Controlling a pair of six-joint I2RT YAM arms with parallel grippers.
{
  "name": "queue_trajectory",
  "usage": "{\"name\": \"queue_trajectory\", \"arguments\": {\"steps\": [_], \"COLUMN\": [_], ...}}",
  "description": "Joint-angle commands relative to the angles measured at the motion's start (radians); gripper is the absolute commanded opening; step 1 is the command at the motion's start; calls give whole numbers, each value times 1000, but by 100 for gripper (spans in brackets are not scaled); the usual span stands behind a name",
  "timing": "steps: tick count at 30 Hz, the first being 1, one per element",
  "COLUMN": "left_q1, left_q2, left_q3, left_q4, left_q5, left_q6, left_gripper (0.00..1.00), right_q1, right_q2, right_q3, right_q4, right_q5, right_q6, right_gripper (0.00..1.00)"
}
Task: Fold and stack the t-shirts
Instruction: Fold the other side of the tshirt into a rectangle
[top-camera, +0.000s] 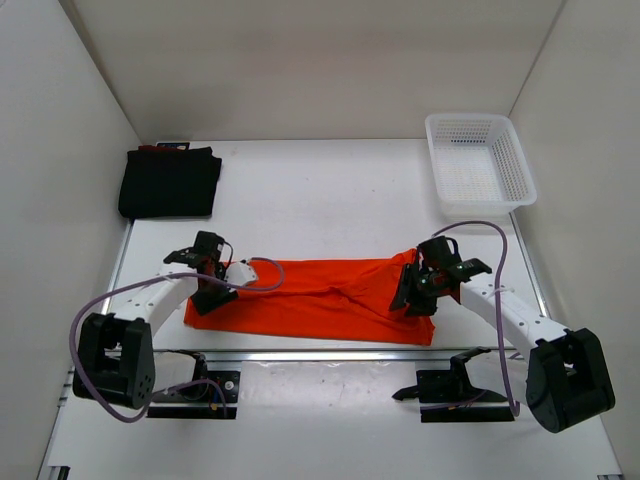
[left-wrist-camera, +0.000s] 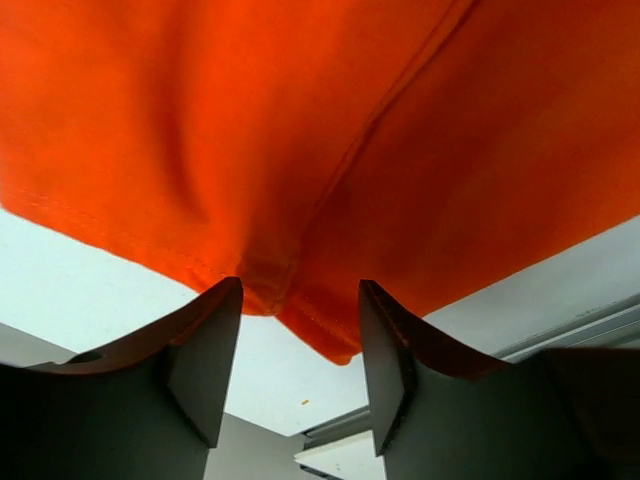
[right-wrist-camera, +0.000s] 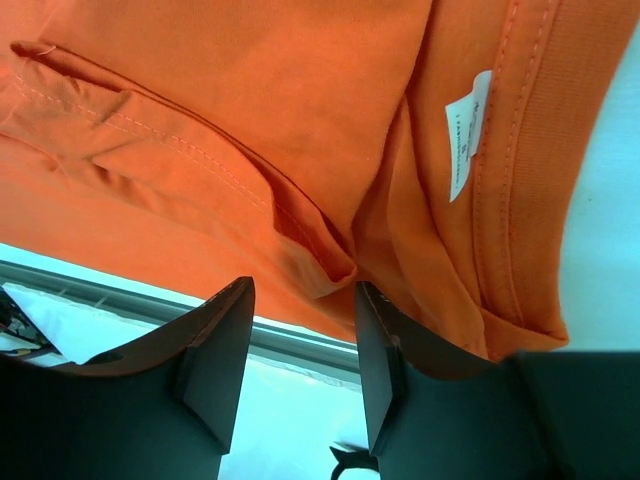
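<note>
- The white tabletop (top-camera: 330, 190) carries everything.
- The orange t-shirt (top-camera: 320, 300) lies as a wide, creased band across the near middle, stretched between the two arms.
- The black t-shirt (top-camera: 170, 183) sits folded in the far left corner, with a dark red strip (top-camera: 148, 148) showing at its far edge.
- A white mesh basket (top-camera: 478, 170) stands in the far right corner, well apart from the shirts.
- The left arm (top-camera: 165, 290) reaches the orange shirt's left end; the left jaws stand apart, a hemmed corner dipping between their tips.
- The right arm (top-camera: 505, 310) meets the bunched right end; the right jaws are parted, a fold at their tips.
- A white label (right-wrist-camera: 466, 130) shows inside the collar.
</note>
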Motion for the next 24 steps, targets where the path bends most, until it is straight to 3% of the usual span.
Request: {"name": "queue_trajectory", "arguments": {"steps": [1,9,22,23,24], "left_q1": [4,14,13,8,7], "left_q2": [25,73,85,85,81], "left_q3": [-9,-22,6,14,12], "left_q4": [36,101,113,119,127], "left_q5": [-43,-152,-174,-174,-167], "left_q6": [-16,-24,-54,-54,-48], "left_gripper": [60,53,10,9,8], "right_q1": [6,11,2,-1,-1], "right_q2": [-23,-3,91,86,83], "right_q3": [-14,-19,18,16,15], "right_q4": [35,77,68,75,84], "right_q5": [-13,-21,24,24,15], "right_q6": [23,34,-15,-9,-25], "right_gripper": [42,42,42,39,30]}}
